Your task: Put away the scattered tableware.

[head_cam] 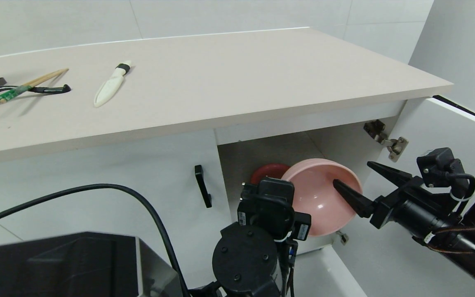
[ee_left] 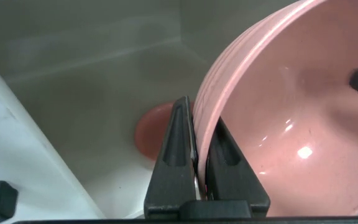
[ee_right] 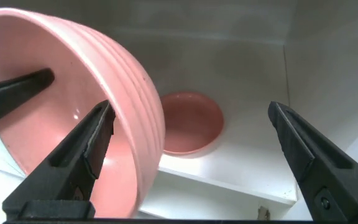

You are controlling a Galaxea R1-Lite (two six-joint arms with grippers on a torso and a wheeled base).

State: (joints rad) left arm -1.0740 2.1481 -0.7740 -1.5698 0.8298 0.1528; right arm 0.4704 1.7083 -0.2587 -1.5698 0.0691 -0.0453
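A large pink ribbed bowl (head_cam: 320, 198) hangs tilted on its side in the open cabinet's mouth. My left gripper (ee_left: 201, 146) is shut on its rim, one finger inside and one outside. My right gripper (head_cam: 351, 172) stands open at the bowl's right edge. One of its fingers (ee_right: 86, 143) lies across the bowl's hollow, the other (ee_right: 303, 155) is out beside it, and the rim (ee_right: 151, 124) falls between them. A small red dish (ee_right: 188, 123) sits near the front edge of the cabinet shelf (ee_right: 241, 168). Wooden chopsticks (head_cam: 35, 80) and a white utensil with a black band (head_cam: 109, 84) lie on the countertop (head_cam: 241, 74).
The right cabinet door (head_cam: 447, 136) is swung open beside my right arm, its hinge (head_cam: 386, 140) exposed. The left door is closed, with a black handle (head_cam: 203, 185). A black cable (head_cam: 52, 89) and a stand lie at the counter's far left.
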